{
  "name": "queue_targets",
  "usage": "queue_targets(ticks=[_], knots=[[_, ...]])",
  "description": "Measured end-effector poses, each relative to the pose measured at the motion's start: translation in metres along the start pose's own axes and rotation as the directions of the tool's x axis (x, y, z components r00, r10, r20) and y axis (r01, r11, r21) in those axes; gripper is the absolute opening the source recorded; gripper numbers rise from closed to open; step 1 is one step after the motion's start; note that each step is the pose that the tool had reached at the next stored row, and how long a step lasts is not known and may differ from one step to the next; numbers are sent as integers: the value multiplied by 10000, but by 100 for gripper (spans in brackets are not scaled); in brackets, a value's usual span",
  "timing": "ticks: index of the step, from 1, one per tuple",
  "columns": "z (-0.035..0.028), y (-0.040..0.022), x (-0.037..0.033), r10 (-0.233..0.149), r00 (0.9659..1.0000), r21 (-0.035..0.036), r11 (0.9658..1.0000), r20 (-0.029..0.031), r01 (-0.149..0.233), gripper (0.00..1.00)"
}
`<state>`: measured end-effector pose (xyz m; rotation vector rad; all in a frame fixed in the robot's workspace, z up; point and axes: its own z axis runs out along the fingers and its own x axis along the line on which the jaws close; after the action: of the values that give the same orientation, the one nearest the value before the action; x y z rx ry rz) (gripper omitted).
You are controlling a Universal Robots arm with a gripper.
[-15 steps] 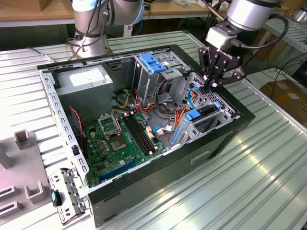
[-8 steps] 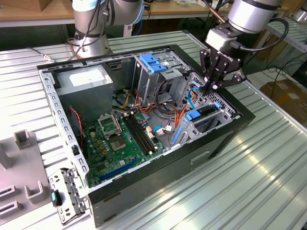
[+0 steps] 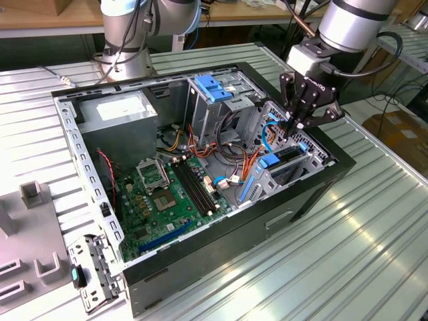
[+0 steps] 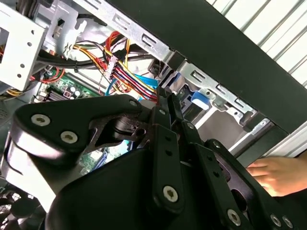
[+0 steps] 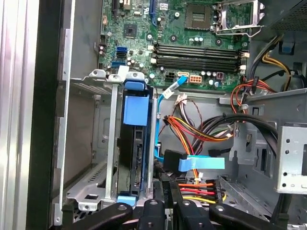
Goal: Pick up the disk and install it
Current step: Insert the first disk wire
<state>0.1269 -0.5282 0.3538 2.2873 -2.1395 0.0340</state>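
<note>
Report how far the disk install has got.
Done, apparently: the disk stands on edge inside the metal bay. In hand: the gripper hangs close over that bay. Left: I cannot tell whether the disk is fully seated or cabled.

The open computer case is seen obliquely from above in the exterior view; its drive bay and cables are viewed closely in both wrist views.
</note>
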Motion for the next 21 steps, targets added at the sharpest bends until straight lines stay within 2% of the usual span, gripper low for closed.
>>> queue_targets(ticks=[5, 9, 11, 13, 17, 21], knots=[[8, 31, 31, -2, 10000, 0, 10000, 1, 2, 16], [23, 59, 125, -2, 10000, 0, 10000, 2, 2, 16], [38, 68, 131, 22, 10000, 3, 10000, 0, -22, 16], [39, 86, 131, 23, 10000, 57, 10000, -4, -23, 16], [45, 88, 131, 527, 9986, 49, 9986, -9, -527, 16], [47, 88, 146, 577, 9983, 48, 9983, -9, -577, 16]])
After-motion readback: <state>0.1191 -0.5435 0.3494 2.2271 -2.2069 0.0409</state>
